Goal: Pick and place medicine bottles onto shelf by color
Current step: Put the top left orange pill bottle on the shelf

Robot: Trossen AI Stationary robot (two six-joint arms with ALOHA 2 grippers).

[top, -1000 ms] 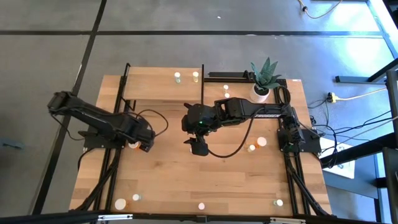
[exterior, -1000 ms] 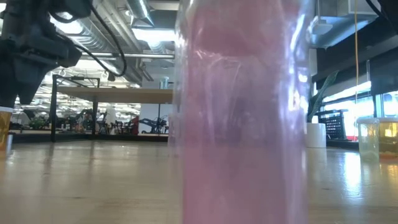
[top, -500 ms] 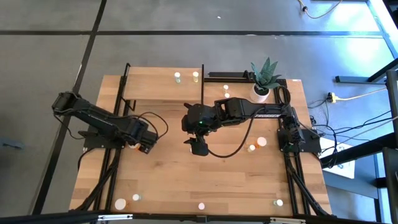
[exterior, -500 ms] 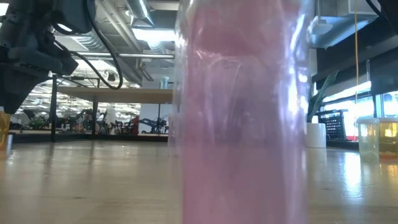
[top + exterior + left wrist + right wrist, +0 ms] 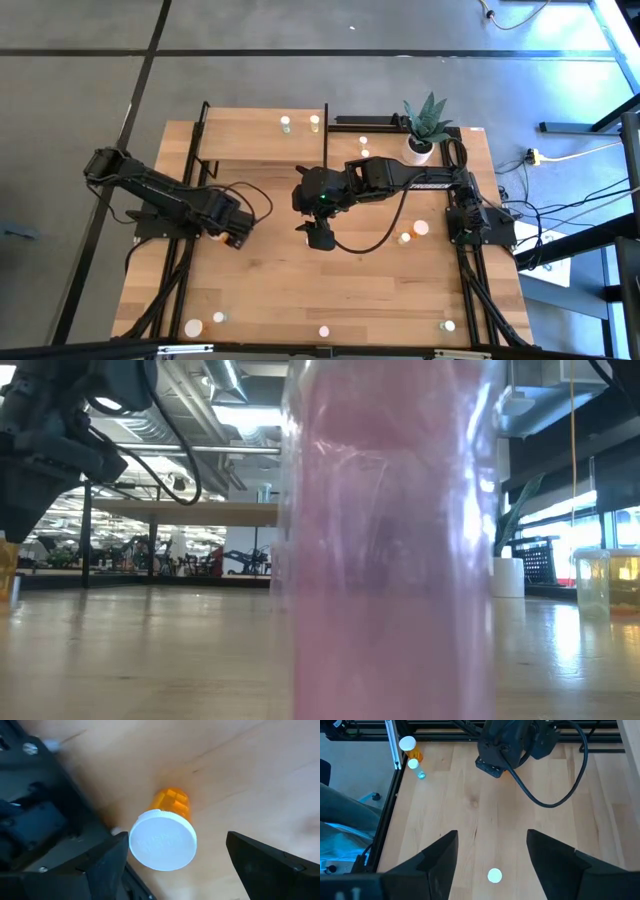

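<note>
Hovering low over the left side of the worktop, the left gripper is standing directly above an orange bottle. Its fingers are spread wide, one on each side of the bottle's white cap, and neither is touching it; the gripper is holding nothing. The orange bottle is standing upright on the worktop, close beside the black frame rail on the left.

The right gripper is waiting near the middle of the worktop, facing the left side. Its fingers are parted and empty.

The shelf is sitting at the rear left of the worktop, and two bottles are standing on it near its right end, side by side.

Other bottles are lying scattered on the worktop. One pale bottle and another just in front of it are sitting near the rear, left of the plant pot. A yellowish bottle and an orange bottle are standing close together toward the right side. Along the front edge an orange bottle with a white cap and a small green bottle are sitting at the left corner, a pink bottle at the front is near the centre, and one more is at the right corner. Seen from table height, that front pink bottle is filling most of the view.
</note>
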